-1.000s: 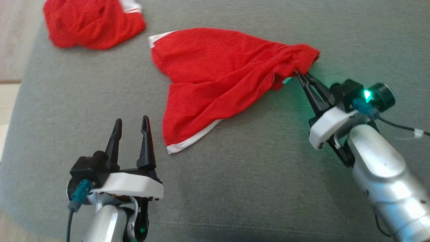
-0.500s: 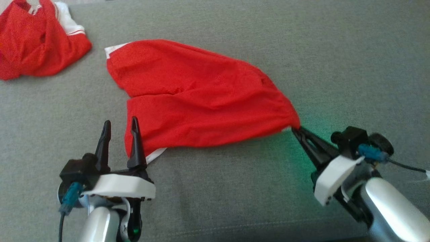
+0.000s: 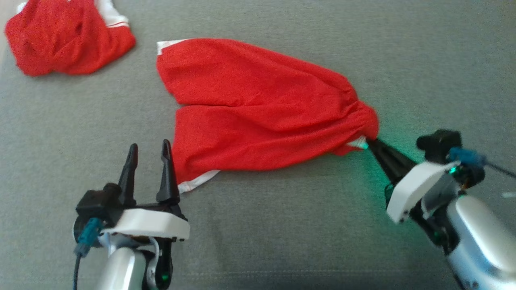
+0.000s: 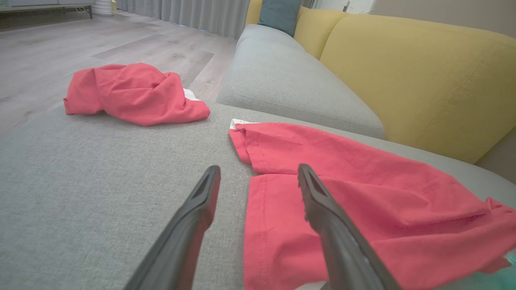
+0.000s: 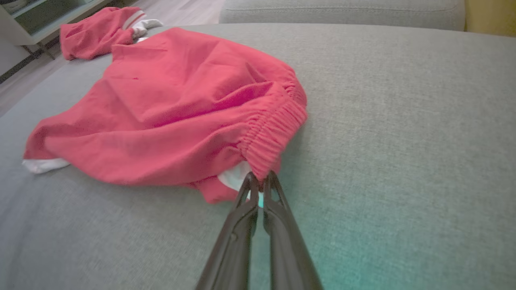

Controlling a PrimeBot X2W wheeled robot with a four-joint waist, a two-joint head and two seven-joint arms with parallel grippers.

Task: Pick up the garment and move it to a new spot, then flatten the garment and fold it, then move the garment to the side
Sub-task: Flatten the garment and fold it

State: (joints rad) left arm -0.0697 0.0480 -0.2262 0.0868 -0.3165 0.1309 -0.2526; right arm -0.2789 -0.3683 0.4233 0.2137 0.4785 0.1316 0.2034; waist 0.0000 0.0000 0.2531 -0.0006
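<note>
**Holding the waistband w/ R, L idle by the leg hem**

Head view: the garment (image 3: 258, 117), red shorts, lies spread on the gray cushion (image 3: 282, 233), to the right of the crumpled red heap (image 3: 68, 40) and clear of it. Its long axis runs away from the heap: leg ends on the heap side, waistband (image 3: 363, 117) at the far end. Your R gripper (image 3: 369, 141) is pinched tight on the bunched waistband corner, the point farthest from the heap. Your L gripper (image 3: 149, 146) stands wide apart w/ nothing in it, on the heap side of the shorts, its right finger just beside the white-edged hem (image 3: 197, 182).

Left wrist view: L fingers point toward the gap btwn heap (image 4: 133, 92) and shorts (image 4: 363, 201). The near leg's side edge lies btwn the fingertips, fabric flat on the cushion, not gripped.

Right wrist view: R fingers meet on the elastic waistband (image 5: 274, 133). The cloth fans out from there toward the heap (image 5: 96, 32), w/ soft folds near the grip.

My read: relocation looks about done and flattening comes next. You've got the L arm much nearer the leg hems, so it's the one to take that end, pulling along the long axis against R.
</note>
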